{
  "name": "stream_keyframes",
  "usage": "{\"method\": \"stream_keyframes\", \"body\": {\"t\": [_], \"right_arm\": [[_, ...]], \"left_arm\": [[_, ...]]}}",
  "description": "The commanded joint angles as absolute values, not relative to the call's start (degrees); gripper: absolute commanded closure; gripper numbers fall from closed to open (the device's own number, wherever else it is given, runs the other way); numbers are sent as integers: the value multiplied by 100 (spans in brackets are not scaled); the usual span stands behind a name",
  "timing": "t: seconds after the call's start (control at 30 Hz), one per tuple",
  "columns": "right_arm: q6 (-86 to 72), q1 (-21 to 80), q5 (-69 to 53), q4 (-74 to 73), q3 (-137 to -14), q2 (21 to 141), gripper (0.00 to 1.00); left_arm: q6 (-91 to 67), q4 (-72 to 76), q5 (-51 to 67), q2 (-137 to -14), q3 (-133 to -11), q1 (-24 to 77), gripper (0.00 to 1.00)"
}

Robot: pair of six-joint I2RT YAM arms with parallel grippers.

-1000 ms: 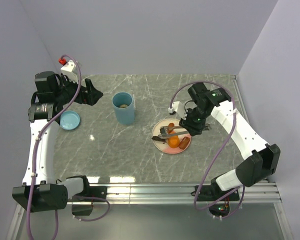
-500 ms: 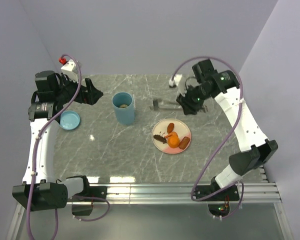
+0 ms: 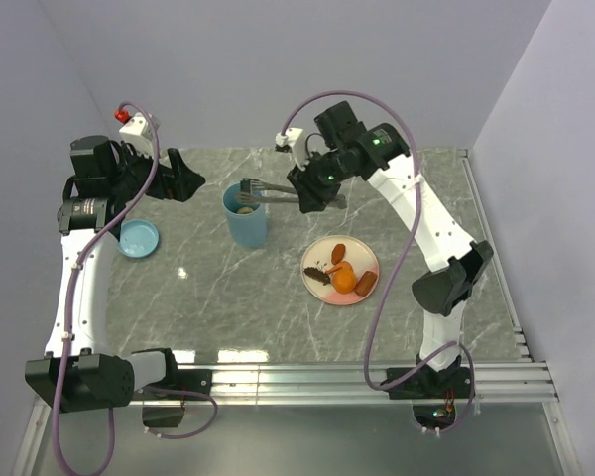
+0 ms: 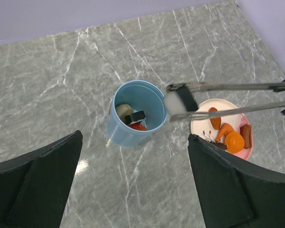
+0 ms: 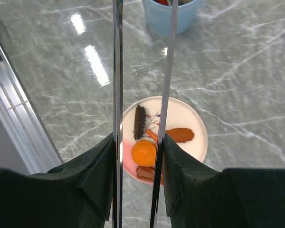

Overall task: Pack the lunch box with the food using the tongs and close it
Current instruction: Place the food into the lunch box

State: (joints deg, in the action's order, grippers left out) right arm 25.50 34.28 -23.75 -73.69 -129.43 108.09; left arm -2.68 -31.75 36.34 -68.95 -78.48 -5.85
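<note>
Robot lab cell, not a home kitchen. Marble-look tabletop lies below the left gripper. Plain lilac walls stand beyond its fingers. An aluminium rail sits behind them, at the arm bases.

We cannot see the tips of the thin silver tongs; the top edge also cuts the tall light-blue cup.

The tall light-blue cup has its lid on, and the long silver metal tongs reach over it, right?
No, the tall light-blue cup is open at the top; the left wrist view shows that. The long silver metal tongs do reach over it.
</note>
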Motion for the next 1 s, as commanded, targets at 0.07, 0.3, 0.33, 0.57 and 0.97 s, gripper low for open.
{"method": "stream_keyframes", "body": {"t": [0.07, 0.3, 0.33, 0.57, 0.97], "right_arm": [[2294, 3533, -2320, -7058, -13140, 10960, 78], [2162, 3542, -2162, -6943, -13122, 11214, 75], [2153, 3533, -2127, -6935, -13139, 11276, 74], [2110, 3533, -1960, -6873, -13070, 11347, 68], [2065, 3542, -1969, -6934, -13087, 11136, 39]], "left_arm": [[-343, -2936, 3639, -6768, -7989, -606, 1], [-360, -2892, 3621, -6715, -7919, -606, 1], [-360, -2900, 3612, -6715, -7919, -606, 1], [-273, -2962, 3533, -6671, -7910, -607, 1], [-202, -3050, 3454, -6609, -7893, -615, 1]]}}
